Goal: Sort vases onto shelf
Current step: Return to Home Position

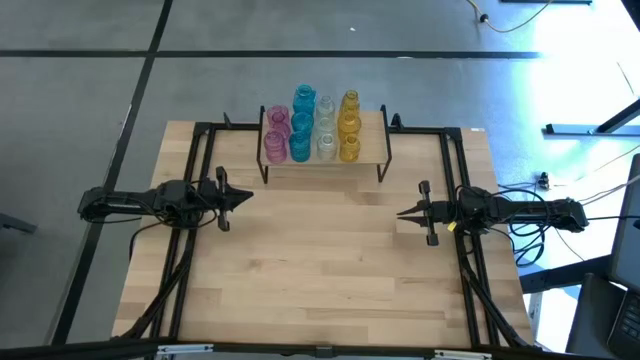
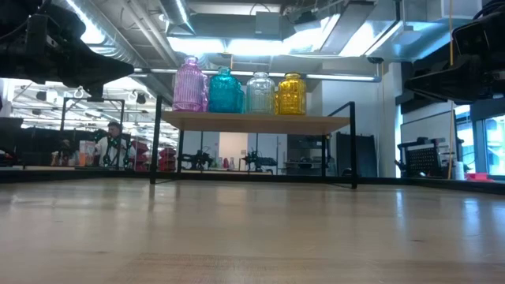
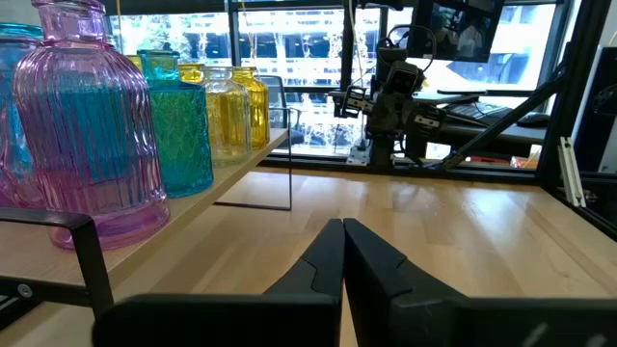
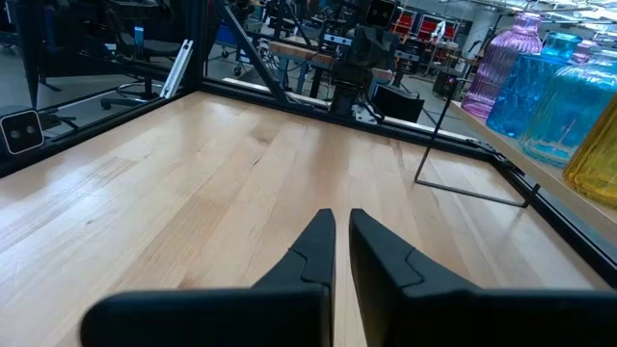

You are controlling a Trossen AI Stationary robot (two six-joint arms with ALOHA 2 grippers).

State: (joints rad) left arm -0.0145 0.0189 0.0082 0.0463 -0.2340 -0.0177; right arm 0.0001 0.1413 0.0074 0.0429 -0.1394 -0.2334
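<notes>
I see the big wooden worktop (image 1: 330, 260) with nothing left on it to pick up. All the vases (image 1: 312, 127) look like they stand on the shelf (image 1: 372, 152) already, lined up by colour: pink, blue, clear, yellow. So I think the sorting is done, or very close to done.

What could go wrong now? The vases are glass and they stand packed tight, some touching. If I swing an arm toward the shelf, I could bump a black leg or the board and make the whole row shake. One vase falling could knock the next one down, and glass can break. The pink vase (image 3: 92, 116) sits near the shelf edge in the left wrist view, so it would be the first to tip off.

My left end effector (image 1: 243, 197) is closed tight and holds nothing. The shelf is near it, ahead and off to its left side, lower than its tips. My right end effector (image 1: 403, 213) is closed too, and empty. The shelf is ahead and off to its right side, a little farther away.
</notes>
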